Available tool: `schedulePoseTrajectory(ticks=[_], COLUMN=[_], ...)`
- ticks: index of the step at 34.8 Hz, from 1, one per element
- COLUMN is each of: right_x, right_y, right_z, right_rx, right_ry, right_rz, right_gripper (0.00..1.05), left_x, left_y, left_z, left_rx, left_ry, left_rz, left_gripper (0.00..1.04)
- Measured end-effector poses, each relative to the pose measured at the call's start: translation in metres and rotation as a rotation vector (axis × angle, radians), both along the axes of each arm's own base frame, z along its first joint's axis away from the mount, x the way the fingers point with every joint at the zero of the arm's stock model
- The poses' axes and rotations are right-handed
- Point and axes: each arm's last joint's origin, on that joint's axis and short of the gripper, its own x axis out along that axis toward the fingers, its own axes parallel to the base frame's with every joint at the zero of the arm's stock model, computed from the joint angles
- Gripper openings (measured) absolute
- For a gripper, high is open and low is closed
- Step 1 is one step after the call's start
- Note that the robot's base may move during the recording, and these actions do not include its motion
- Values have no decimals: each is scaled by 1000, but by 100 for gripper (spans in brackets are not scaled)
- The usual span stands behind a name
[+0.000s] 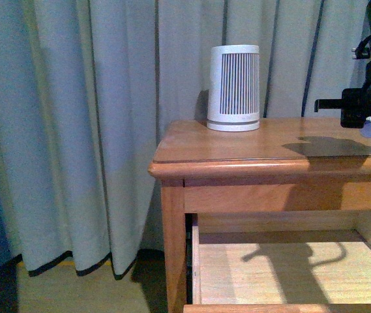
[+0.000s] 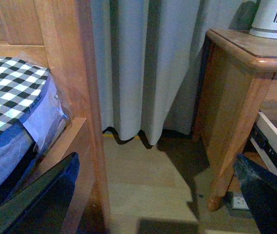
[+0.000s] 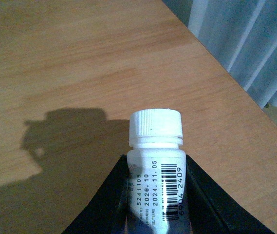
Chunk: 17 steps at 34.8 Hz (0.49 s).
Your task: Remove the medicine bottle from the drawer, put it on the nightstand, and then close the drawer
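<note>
Starting at the left, the left gripper [image 2: 157,192] is spread wide, holds nothing and hangs low, well apart from the top. Next comes the nightstand [image 1: 237,147], with the drawer [image 1: 270,277] pulled out under its top. At the right, the right gripper [image 3: 155,163] pinches the bottle [image 3: 156,129] from both sides. The bottle runs across the fingers [image 3: 106,204], cap pointing toward the back. It hangs over the top's right part, not touching, so I think the next move is down.
</note>
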Motion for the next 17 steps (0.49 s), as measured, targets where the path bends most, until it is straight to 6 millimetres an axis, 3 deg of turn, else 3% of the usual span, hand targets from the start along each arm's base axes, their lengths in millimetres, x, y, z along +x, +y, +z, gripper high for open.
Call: schedulePoseTrajectory(ticks=[4, 10, 17], right_x=[4, 8, 7], right_y=[-4, -4, -5], right_z=[-8, -17, -6], right_rx=[2, 6, -18], right_ry=[25, 42, -33], right_rz=[-12, 0, -16], right_gripper=[29, 51, 85], left_x=[0, 0, 0], left_y=[0, 0, 0], left_z=[0, 0, 0], left_rx=[0, 0, 0], left_ry=[0, 0, 0], left_rz=[0, 0, 0], left_gripper=[98, 98, 98])
